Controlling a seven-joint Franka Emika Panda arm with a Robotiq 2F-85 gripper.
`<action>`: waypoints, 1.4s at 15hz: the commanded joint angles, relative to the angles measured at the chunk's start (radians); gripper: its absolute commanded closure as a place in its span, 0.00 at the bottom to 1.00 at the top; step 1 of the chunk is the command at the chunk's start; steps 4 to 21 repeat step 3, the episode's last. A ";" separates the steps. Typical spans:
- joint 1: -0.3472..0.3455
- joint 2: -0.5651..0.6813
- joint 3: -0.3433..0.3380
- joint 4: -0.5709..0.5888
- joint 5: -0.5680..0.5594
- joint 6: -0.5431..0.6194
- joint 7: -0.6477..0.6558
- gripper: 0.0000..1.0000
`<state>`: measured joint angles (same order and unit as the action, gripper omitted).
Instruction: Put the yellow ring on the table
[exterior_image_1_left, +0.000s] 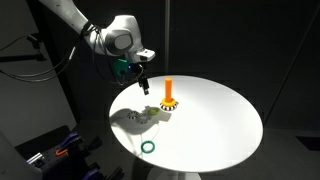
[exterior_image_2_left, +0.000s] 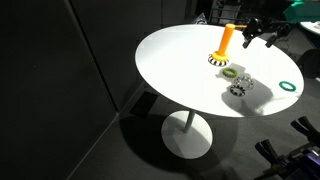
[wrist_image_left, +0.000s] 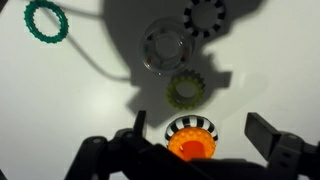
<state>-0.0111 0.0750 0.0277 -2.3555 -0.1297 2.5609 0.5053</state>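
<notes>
While the gripper (wrist_image_left: 196, 130) hangs above the tabletop (exterior_image_1_left: 220, 120) with its fingers spread wide and nothing held between them, the yellow ring (wrist_image_left: 186, 90) lies flat on the white surface, just beside the checkered base (wrist_image_left: 190, 124) of the orange peg (wrist_image_left: 190, 146). The peg stands upright, and in the wrist view its top shows between the two fingers. In an exterior view the gripper (exterior_image_1_left: 143, 82) is level with the peg's upper part and apart from it. A clear ring (wrist_image_left: 163, 48) lies near the yellow ring, with a black gear-shaped piece (wrist_image_left: 207, 15) just past it. A green ring (wrist_image_left: 44, 20) rests well apart from the others, near the tabletop's edge.
</notes>
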 joint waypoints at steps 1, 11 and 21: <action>0.012 -0.026 -0.020 0.029 0.005 -0.105 -0.047 0.00; 0.016 -0.012 -0.020 0.014 0.002 -0.060 -0.017 0.00; 0.016 -0.012 -0.020 0.014 0.002 -0.060 -0.017 0.00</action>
